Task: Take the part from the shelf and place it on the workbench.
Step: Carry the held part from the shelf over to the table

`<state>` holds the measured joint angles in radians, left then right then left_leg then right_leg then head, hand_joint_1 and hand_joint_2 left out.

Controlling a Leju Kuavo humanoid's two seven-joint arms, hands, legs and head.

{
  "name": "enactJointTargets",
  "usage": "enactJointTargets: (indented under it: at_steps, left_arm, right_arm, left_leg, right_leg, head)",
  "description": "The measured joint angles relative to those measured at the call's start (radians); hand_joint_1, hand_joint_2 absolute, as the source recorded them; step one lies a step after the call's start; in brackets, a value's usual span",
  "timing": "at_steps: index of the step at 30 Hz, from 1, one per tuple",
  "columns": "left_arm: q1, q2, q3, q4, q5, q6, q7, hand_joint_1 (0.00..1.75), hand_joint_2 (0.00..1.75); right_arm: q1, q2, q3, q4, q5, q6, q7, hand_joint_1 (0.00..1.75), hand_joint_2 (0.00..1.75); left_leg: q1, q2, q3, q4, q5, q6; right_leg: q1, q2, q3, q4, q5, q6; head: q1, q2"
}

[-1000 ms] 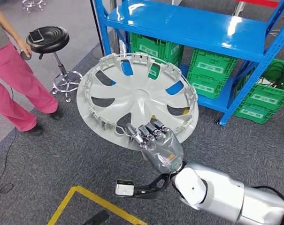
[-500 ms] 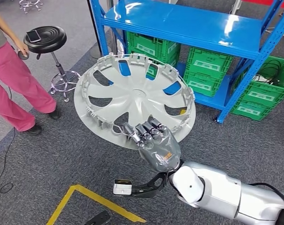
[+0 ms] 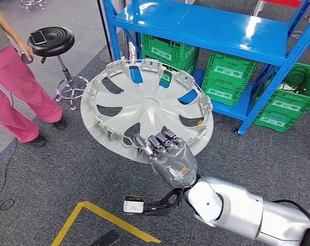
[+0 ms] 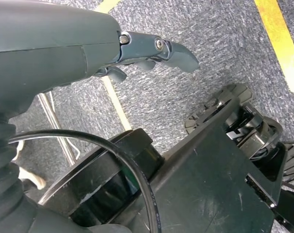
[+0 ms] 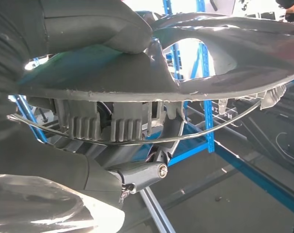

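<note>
Head view | right robot hand [image 3: 172,156] grips wheel cover [image 3: 145,105] near rim, cover beyond fingers

Silver right arm [image 3: 238,210] — grey hand [image 3: 172,156] with dark, silver-jointed fingers [image 3: 155,145].

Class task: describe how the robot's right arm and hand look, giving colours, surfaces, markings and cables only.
The right arm is glossy silver with a rounded white joint. The right hand has a grey back with a small orange marking and dark, metal-jointed fingers. A black cable runs beneath the wrist.
</note>
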<state>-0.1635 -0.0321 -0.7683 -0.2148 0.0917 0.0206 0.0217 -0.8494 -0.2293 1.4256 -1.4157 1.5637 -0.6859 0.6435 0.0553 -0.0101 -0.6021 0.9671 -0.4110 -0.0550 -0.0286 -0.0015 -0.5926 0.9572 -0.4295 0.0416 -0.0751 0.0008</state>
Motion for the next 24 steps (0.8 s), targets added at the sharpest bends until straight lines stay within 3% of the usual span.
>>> enactJointTargets:
  at_steps: [24]
  left_arm:
    - [-0.002, 0.000, 0.000, 0.000, -0.017, -0.001, 0.000, 0.00, 1.75]
  right_arm:
    - [0.001, 0.000, -0.003, -0.018, 0.000, 0.000, 0.000, 1.75, 1.75]
  left_leg:
    - [0.000, 0.000, 0.000, 0.000, 0.001, 0.001]
  right_leg:
    - [0.000, 0.000, -0.002, 0.002, 0.001, 0.001]
  head:
    - [0.000, 0.000]
